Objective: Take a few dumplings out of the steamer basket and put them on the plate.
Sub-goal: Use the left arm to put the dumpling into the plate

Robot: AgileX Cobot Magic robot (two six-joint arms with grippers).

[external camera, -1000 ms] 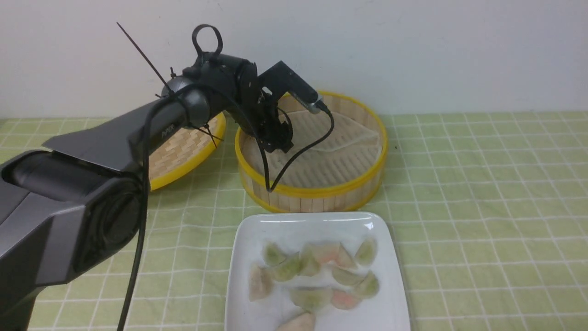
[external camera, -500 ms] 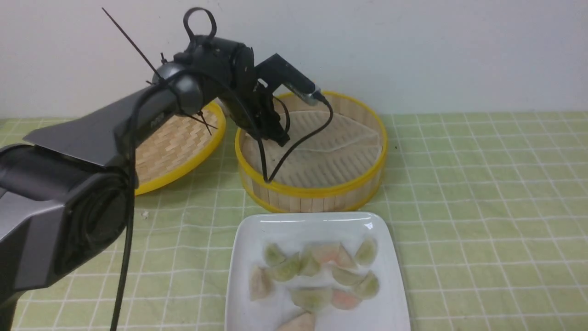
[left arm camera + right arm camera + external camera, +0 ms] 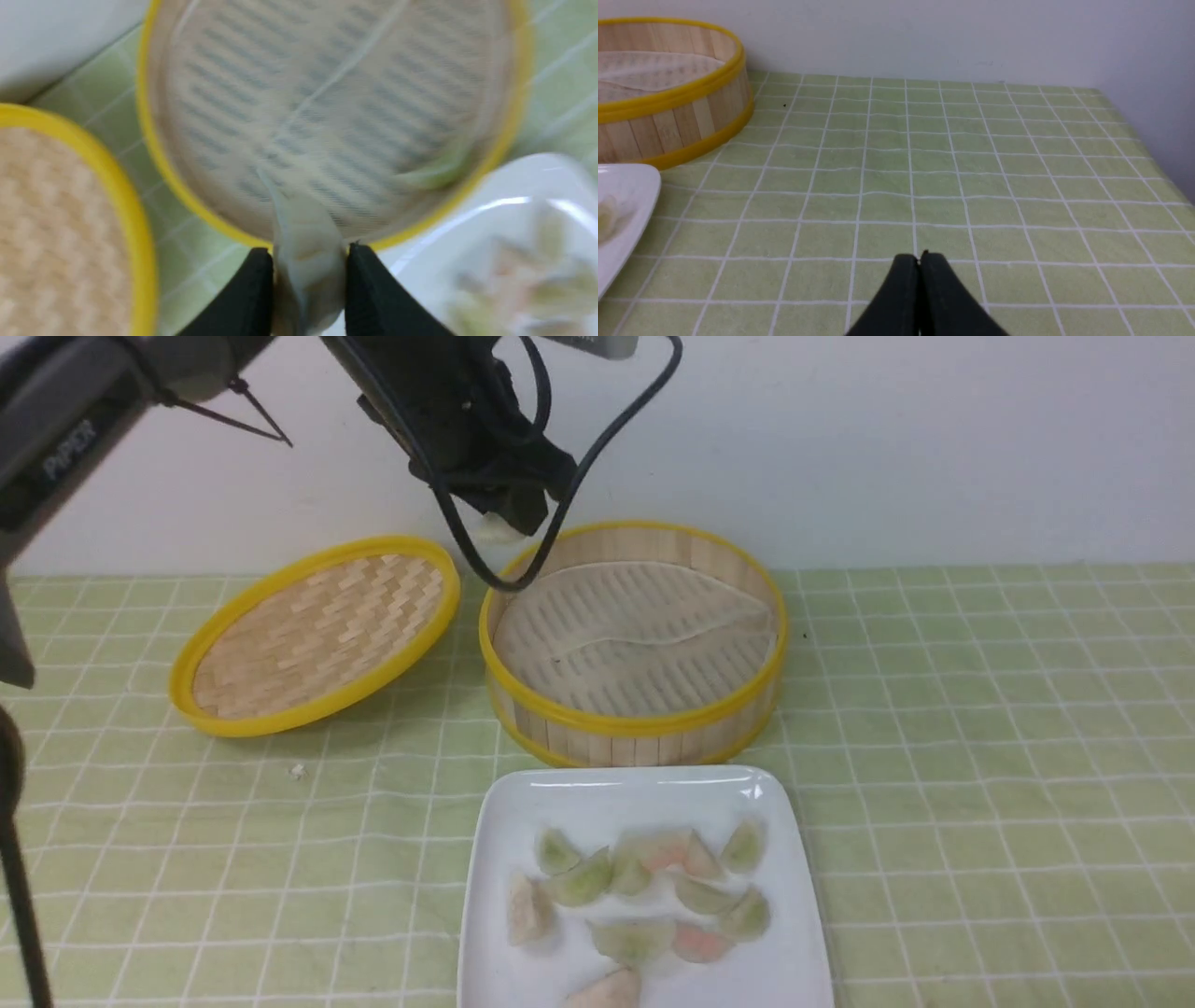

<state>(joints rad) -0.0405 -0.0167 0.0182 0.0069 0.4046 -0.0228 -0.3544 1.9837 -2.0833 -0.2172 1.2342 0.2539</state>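
Front view: the left gripper hangs high over the far-left rim of the steamer basket. Its arm reaches up and forward from the left with the wrist bent down, and a whitish dumpling shows at its tips. This looks like the carry step. The next move calls for a swing toward the near side and a descent over the white square plate, aiming at bare porcelain rather than the heaped dumplings already there. The woven lid lies left of the basket.

Left wrist view: the jaws stand narrow, pinching the soft dumpling between black fingertips — it sags a little. A pale green smear near the basket's rim may be another piece, but it is too blurred to tell.

Right wrist view: the right gripper is closed on nothing, low over the green checked tablecloth — well apart from basket and plate.
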